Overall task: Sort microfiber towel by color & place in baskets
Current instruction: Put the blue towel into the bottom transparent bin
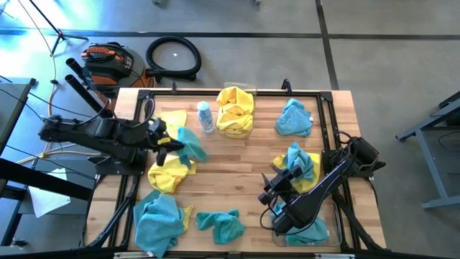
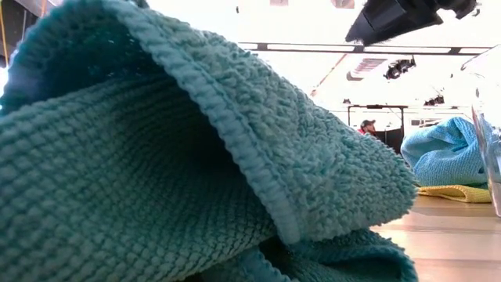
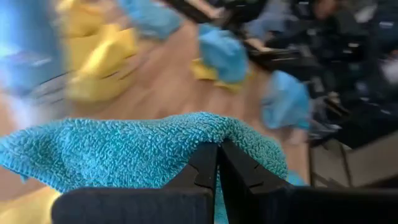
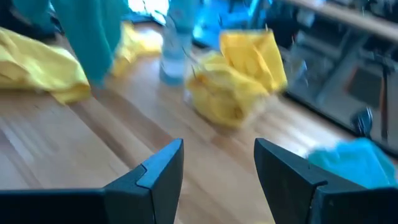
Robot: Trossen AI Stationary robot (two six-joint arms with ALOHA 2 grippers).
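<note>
Nearest the table's front edge, loose teal towels [image 1: 159, 220] lie in heaps, unsorted. Just beyond them the right gripper [image 1: 274, 188] hovers over bare wood with its jaws half open and nothing between them; its arm reaches in from the right side beside a teal-on-yellow pile [image 1: 300, 167]. Across the table, the left gripper [image 1: 167, 144] has its jaws pressed together, pinching a teal towel [image 1: 190, 146] that drapes off its fingertips above a yellow towel [image 1: 169, 175].

The pinch takes only an edge, so the cloth may slip free in transit, or its hanging end could brush the small bottle [image 1: 205, 116] and tip it. Farther back, a clear basket [image 1: 237, 89] already holds yellow towels [image 1: 235, 110]; dropping teal there would spoil the sort.
</note>
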